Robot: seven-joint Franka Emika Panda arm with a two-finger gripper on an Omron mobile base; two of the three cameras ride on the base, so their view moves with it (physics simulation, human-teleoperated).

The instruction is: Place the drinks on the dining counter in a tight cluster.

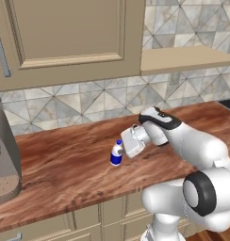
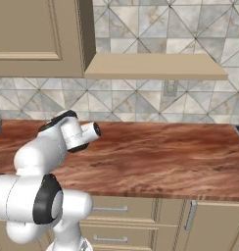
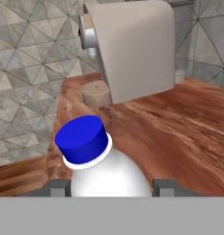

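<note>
A tiny white bottle (image 1: 116,154) with a blue cap and blue label stands on the wood-grain top of the wall counter (image 1: 65,164), below the tiled backsplash. My gripper (image 1: 119,151) reaches down from the right and is shut on the bottle's body. In the hand view the bottle (image 3: 100,160) fills the lower middle, and the gripper (image 3: 110,186) has one dark fingertip pressed against each side of it. The dining counter is out of view.
A grey coffee machine (image 1: 4,160) stands at the counter's left end, just beyond the bottle, and shows again in the hand view (image 3: 132,46). Tan wall cabinets (image 1: 65,37) and a shelf (image 2: 151,66) hang above. A dark cooktop corner (image 1: 228,104) lies at the far right.
</note>
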